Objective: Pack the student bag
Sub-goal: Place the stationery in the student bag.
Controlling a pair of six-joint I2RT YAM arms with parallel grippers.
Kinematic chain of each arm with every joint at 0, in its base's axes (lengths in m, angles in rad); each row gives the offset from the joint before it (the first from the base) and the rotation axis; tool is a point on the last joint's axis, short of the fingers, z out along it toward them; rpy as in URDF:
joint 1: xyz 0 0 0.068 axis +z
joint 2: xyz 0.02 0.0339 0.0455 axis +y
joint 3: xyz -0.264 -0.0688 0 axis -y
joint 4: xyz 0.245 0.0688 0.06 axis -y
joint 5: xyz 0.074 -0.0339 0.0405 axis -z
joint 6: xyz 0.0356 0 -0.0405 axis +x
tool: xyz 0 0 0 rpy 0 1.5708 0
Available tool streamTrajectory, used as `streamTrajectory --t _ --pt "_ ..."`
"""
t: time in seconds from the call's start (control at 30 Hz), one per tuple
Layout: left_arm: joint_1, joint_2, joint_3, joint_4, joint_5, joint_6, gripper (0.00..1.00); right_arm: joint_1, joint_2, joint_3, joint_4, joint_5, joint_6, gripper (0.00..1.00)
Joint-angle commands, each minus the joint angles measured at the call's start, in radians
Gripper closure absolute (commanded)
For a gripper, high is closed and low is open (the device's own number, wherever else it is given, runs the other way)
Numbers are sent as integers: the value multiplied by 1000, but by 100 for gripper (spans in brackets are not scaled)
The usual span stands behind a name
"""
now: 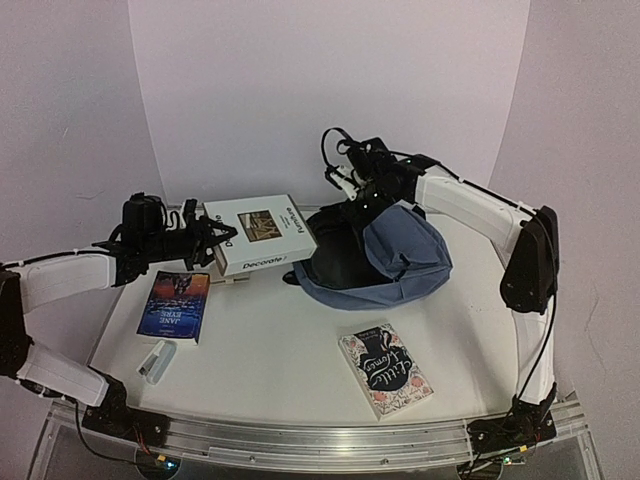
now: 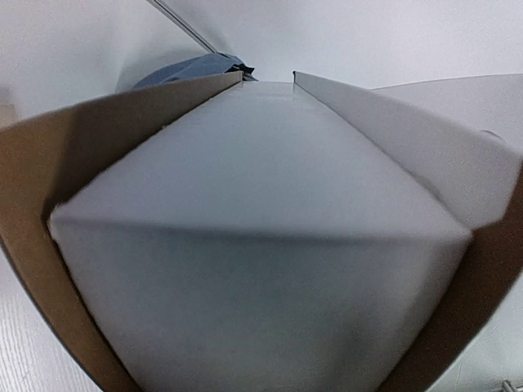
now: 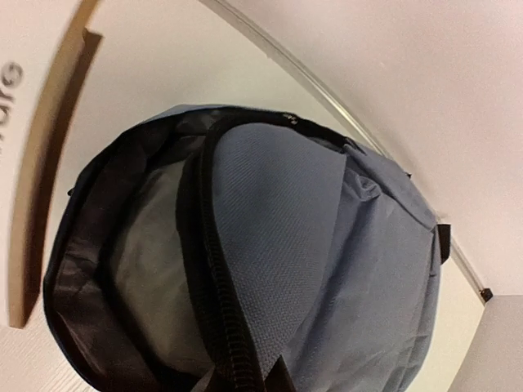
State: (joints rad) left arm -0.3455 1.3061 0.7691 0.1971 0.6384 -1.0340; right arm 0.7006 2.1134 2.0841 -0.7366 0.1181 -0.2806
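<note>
The student bag [image 1: 410,255], slate-blue with black lining, lies at the back centre-right with its mouth open toward the left. My right gripper [image 1: 368,200] is at the bag's top rim, shut on the zippered flap edge and holding it up. In the right wrist view the open bag [image 3: 327,245] fills the frame and my fingertips show at the bottom edge. My left gripper [image 1: 205,240] is shut on a large white "Decorate" book [image 1: 262,235], held above the table just left of the bag's mouth. In the left wrist view the book [image 2: 261,204] fills the frame and hides my fingers; the bag [image 2: 192,69] shows beyond it.
A dark blue "Jane Eyre" book [image 1: 175,303] lies at the left of the white table [image 1: 280,350]. A small white object [image 1: 157,360] lies near the front left. A floral "Little Women" book [image 1: 385,372] lies at the front right. The white book's edge [image 3: 20,163] shows in the right wrist view.
</note>
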Motion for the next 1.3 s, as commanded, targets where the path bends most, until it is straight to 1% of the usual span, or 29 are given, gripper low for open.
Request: streamTrajectory --t 0.0,0.13,0.27,0.4,0.5,0.67,1.0,1.13,1.27 --pt "-32 83 33 163 66 -33 91 -1 -79 83 29 -24 -45 100" --pt "-41 196 24 296 95 -104 92 -2 -83 113 28 -23 -46 100" --pt "-67 296 45 378 101 -144 93 -3 -96 96 28 -45 -37 100" --pt "-111 418 110 423 88 -171 93 -3 -106 85 29 -76 -15 100" --pt "-132 512 173 502 94 -225 93 -2 -114 77 26 -122 13 100" --pt "-158 656 298 581 76 -286 93 0 -121 72 23 -263 74 100" --pt "-194 855 547 569 29 -340 91 0 -93 127 10 -393 127 100" --pt "-228 927 653 522 12 -331 90 1 -84 125 9 -425 138 100" --pt "-249 972 735 469 -15 -308 87 0 -85 114 10 -438 135 100"
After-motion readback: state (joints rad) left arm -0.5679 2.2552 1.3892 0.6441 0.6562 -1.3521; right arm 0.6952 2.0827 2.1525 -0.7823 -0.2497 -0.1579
